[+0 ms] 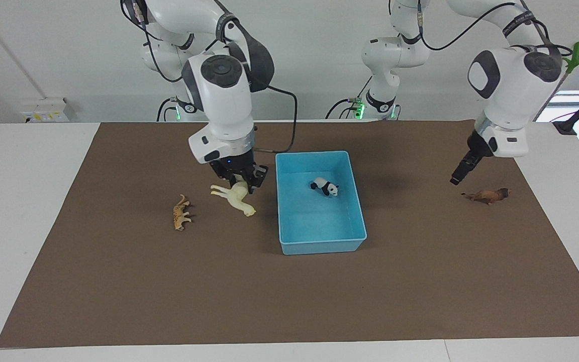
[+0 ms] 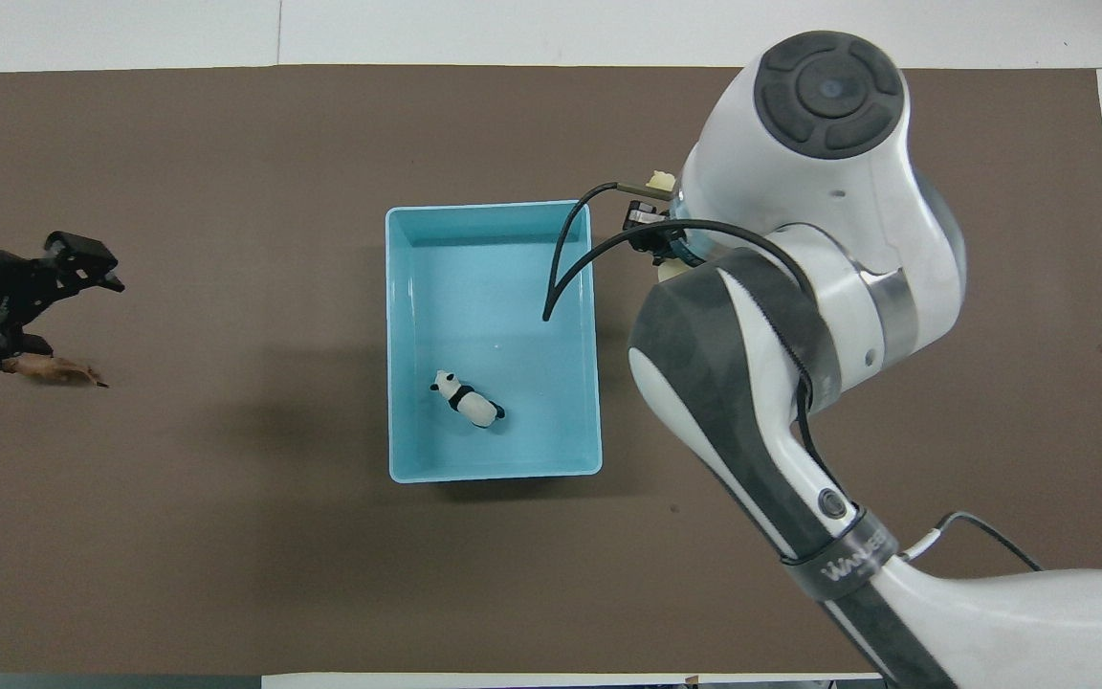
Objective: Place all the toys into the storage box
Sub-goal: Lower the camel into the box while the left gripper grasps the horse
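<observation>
The light blue storage box (image 1: 319,245) (image 2: 494,258) stands mid-table with the black-and-white panda (image 1: 325,187) (image 2: 467,399) lying in it. My right gripper (image 1: 240,185) is raised beside the box, toward the right arm's end, with its fingers closed around the body of the cream-yellow horse (image 1: 234,198), whose tip shows in the overhead view (image 2: 658,179). The tan spotted cat (image 1: 181,213) lies on the mat beside the horse, hidden under the arm in the overhead view. My left gripper (image 1: 458,178) (image 2: 63,321) is open, high above the brown lion (image 1: 488,195) (image 2: 58,369), not touching it.
A brown mat (image 1: 289,301) covers most of the white table (image 1: 18,201). The right arm's cable (image 2: 570,239) hangs over the box's rim on the side toward the right arm.
</observation>
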Motion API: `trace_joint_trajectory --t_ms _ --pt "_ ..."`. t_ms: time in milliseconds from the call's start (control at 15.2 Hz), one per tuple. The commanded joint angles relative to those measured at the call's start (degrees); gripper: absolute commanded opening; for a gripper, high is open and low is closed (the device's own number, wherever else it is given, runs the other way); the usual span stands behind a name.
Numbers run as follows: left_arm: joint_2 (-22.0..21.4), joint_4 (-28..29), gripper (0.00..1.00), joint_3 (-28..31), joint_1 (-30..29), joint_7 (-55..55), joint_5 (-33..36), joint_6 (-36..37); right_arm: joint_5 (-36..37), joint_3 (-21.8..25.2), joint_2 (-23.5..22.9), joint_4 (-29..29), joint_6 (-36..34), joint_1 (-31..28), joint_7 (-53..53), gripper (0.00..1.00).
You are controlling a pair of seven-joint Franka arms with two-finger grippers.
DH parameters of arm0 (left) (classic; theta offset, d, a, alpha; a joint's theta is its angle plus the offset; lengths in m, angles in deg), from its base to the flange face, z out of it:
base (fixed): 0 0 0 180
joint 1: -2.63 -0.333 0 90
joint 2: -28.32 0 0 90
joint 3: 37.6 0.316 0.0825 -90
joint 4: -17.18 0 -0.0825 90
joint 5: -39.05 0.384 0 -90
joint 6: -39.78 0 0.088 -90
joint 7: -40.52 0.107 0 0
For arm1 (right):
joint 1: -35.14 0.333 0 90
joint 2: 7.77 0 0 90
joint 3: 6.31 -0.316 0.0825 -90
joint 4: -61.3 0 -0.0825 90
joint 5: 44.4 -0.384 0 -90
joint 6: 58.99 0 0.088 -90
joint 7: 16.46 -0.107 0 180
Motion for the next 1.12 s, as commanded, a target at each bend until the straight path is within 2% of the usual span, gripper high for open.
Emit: trace_joint_trajectory --t_ms 0,197,395,658,855,1053 --pt "0.23 0.03 1.0 -0.86 -5.89 -2.39 1.41 0.07 -1.57 -0.01 -2.23 2.18 0.57 4.32 -2.04 0.0" --pt "1.02 2.05 1.0 -0.86 -9.51 -17.14 2.72 -5.46 -1.94 0.34 -5.21 2.45 0.93 8.81 -5.83 0.0" --pt "1.11 6.09 1.0 -0.95 -12.05 -21.91 5.36 -9.24 -1.94 0.25 -7.41 4.11 2.67 8.82 -5.83 0.0" --pt "3.91 8.47 1.0 -0.95 -13.21 -22.45 5.36 -17.24 -1.59 0.34 -9.87 3.77 7.08 11.19 -5.92 0.0" --pt "6.12 8.73 1.0 -0.95 -13.82 -22.1 5.36 -21.28 -1.59 0.34 -11.36 3.77 8.04 11.72 -6.01 0.0" --pt "7.09 11.36 1.0 -1.04 -14.97 -22.1 5.36 -26.9 -1.41 0.34 -11.72 3.5 11.64 10.93 -5.83 0.0"
